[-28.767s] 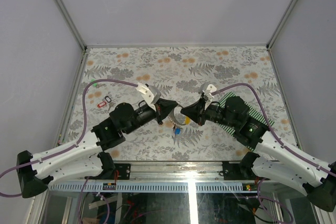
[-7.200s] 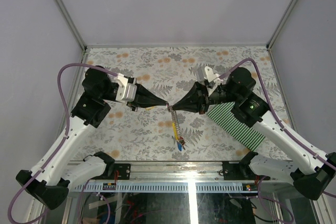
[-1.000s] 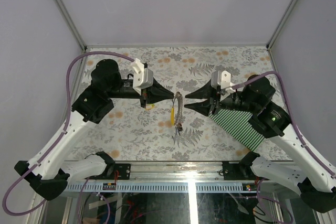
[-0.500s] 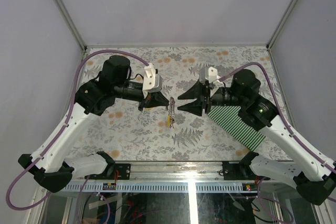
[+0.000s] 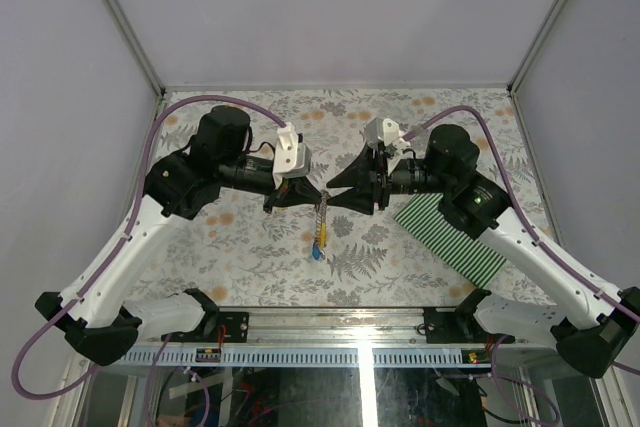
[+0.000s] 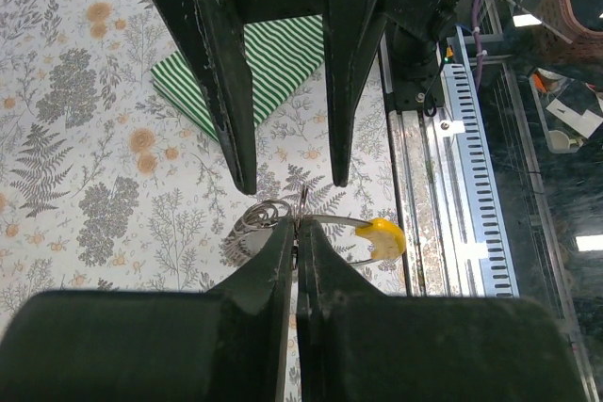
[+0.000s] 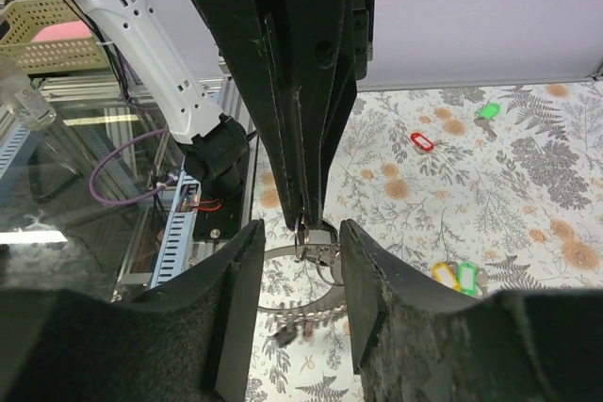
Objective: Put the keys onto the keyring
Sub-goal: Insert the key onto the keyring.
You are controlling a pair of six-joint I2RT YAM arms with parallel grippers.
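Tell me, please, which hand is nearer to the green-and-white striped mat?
Right. In the overhead view the right hand is left of the striped mat; the left hand lies beyond the hanging keyring, farther from it.

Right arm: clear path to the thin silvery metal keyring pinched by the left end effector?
Probably yes: the open right end effector flanks the keyring, facing the shut left end effector; nothing sits between them.

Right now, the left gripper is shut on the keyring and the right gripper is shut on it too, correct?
No. The left gripper is shut on the keyring, but the right gripper is open, a finger on either side of the ring, as the right wrist view shows.
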